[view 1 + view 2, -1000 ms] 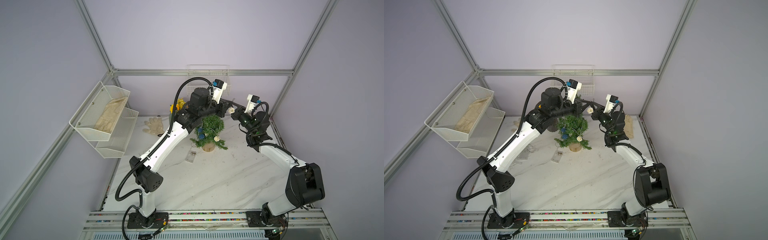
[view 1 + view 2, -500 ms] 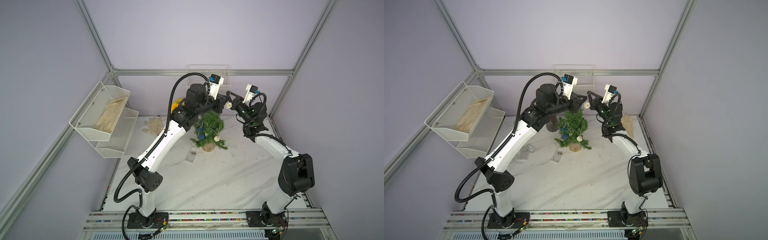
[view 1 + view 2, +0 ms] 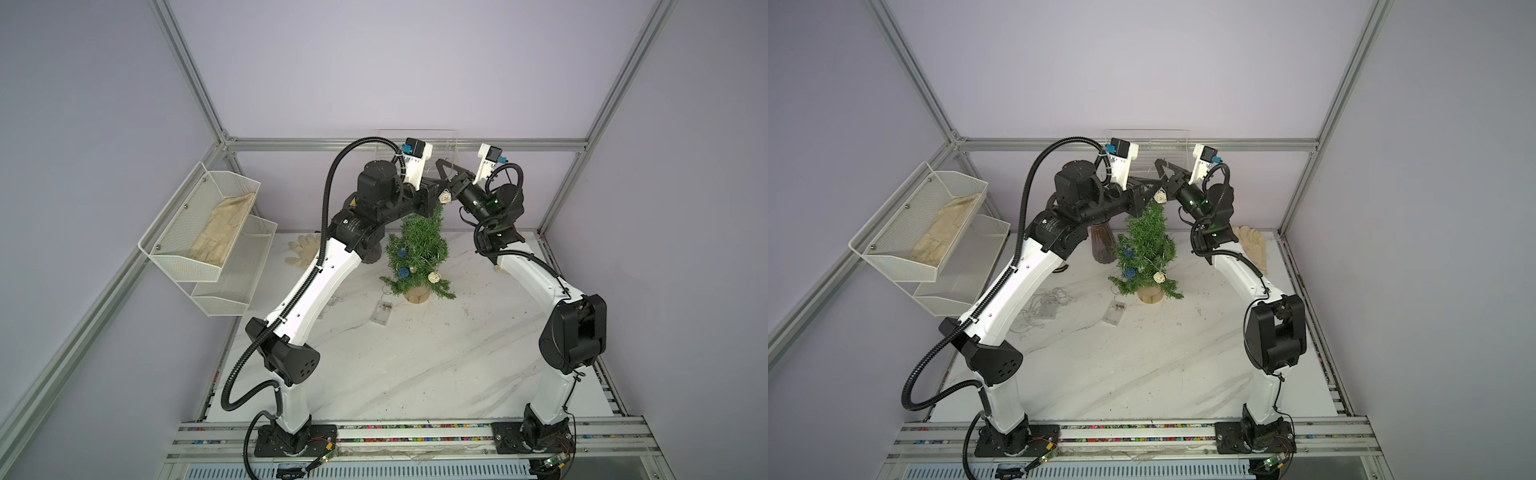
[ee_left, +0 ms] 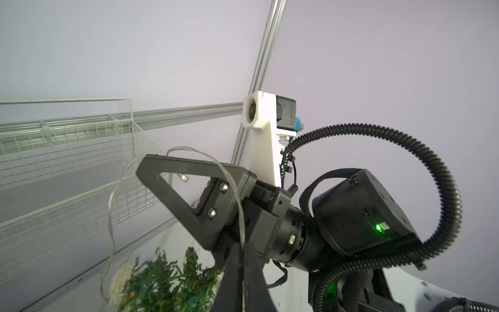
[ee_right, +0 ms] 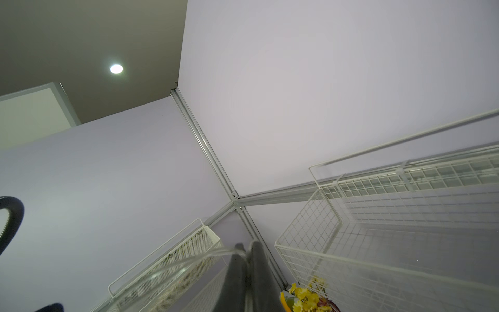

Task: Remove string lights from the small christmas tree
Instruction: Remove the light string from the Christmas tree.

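String lights are mostly on the small christmas tree at the back of the surface. Blue and cream balls sit among the lower branches, and the clear battery box lies flat just in front of the tan base.

Starting from the left, the left gripper hangs above the treetop. Its jaws are together and clamped on the thin wire, which the left wrist view shows rising from them. Compared with a second ago, this arm has crept a little higher.

At the tip, one cream ball dangles on a loop of wire just beside the topmost needles; whether it touches them I can't tell. The tip itself looks drawn up taller than it stood a second ago.

To the right, the right gripper shows the big change. It has swung up and inward from lower on the right and now points upward, close against the left one. Its jaws are pinched shut on the same wire, which drapes over it. I'd judge the top turn is being lifted free, while the lower turns remain wound on.
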Controlling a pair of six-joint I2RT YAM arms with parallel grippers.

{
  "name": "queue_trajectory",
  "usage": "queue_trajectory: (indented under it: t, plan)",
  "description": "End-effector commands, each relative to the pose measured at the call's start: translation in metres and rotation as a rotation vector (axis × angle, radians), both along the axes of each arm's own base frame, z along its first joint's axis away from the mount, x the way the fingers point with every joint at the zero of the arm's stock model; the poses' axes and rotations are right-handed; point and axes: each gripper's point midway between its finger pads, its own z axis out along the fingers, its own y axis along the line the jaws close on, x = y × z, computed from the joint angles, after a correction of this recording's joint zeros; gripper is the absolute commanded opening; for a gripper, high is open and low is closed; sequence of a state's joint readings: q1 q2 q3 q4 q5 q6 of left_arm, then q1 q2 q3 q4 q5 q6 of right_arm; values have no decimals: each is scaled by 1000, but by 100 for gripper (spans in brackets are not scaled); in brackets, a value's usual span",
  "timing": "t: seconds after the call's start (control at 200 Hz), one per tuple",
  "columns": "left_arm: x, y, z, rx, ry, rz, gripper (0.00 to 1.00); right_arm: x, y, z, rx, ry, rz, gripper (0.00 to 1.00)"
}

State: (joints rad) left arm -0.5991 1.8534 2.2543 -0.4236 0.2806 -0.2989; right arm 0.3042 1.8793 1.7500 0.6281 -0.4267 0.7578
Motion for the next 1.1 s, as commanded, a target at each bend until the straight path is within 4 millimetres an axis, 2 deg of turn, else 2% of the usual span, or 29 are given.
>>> queue_trajectory:
  t: [0.0,0.185,0.425,0.55,0.735,0.85,1.09]
  plan:
    - [-16,28,36,-69,-72,27,0,-7,20,9,-25,-13,63,0]
    - [-15,47,30,-69,-64,61,0,-11,26,9,-55,-27,83,0]
    - [-8,72,5,-60,-29,86,0,-29,36,18,-93,-89,133,0]
    - [-5,74,-2,-48,-25,82,0,-28,35,17,-94,-87,119,0]
    - [17,79,-19,-28,-5,104,1,-20,36,9,-102,-66,113,0]
    - [31,74,-30,-15,-6,76,8,-19,37,6,-106,-61,110,0]
    - [62,60,-51,-11,-3,16,13,-19,38,3,-116,-63,115,0]
